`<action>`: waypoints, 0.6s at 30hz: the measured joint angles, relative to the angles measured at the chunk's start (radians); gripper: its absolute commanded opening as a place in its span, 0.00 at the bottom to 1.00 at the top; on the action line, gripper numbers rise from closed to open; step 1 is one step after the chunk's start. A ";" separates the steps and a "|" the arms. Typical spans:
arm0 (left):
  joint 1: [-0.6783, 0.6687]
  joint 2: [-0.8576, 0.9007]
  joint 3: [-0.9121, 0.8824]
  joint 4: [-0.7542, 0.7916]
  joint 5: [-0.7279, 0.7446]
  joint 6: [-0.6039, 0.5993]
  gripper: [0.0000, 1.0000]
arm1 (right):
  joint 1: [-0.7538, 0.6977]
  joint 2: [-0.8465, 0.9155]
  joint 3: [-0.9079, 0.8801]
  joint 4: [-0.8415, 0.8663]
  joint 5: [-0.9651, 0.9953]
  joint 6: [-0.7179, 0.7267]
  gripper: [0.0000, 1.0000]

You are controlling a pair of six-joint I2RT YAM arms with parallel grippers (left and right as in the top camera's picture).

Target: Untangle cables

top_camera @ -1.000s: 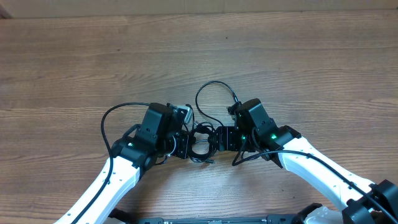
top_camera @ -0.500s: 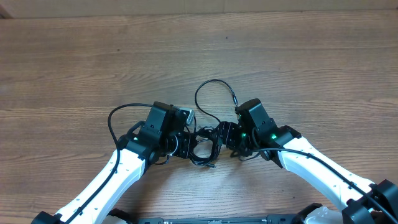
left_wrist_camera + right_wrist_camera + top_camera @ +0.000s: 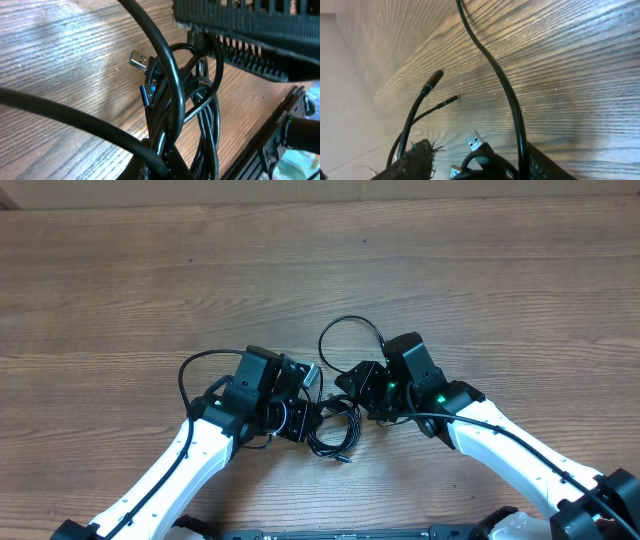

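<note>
The cables [image 3: 335, 437] are thin black cords bunched in a small coil between my two grippers, with one loop [image 3: 342, 323] arching toward the far side. My left gripper [image 3: 303, 418] is shut on the coil's left side; in the left wrist view the cables [image 3: 200, 110] rise from its tips [image 3: 167, 162] with two USB plugs [image 3: 139, 60] sticking out. My right gripper [image 3: 355, 388] hovers at the coil's upper right. Its fingers [image 3: 412, 162] stand apart, with a USB plug [image 3: 475, 141] and a strand [image 3: 492, 65] between them.
The wooden table [image 3: 150, 290] stretches all around. The left arm's own thicker cable [image 3: 190, 375] loops out to the left of its wrist. The table's front edge lies just below both arms.
My right gripper has drawn up and away from the left one, and the gap between them has widened. The coil now hangs lower toward the front. The left gripper keeps its grip.
</note>
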 measured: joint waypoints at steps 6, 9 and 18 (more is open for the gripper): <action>0.000 0.000 0.000 -0.026 0.029 0.064 0.04 | 0.000 0.000 0.000 0.046 0.012 0.005 0.49; 0.000 0.000 0.000 -0.028 0.048 0.096 0.04 | 0.000 0.000 0.000 0.088 0.004 0.004 0.49; -0.005 0.000 0.000 -0.027 0.062 0.129 0.04 | 0.000 0.000 0.000 0.137 -0.019 0.005 0.46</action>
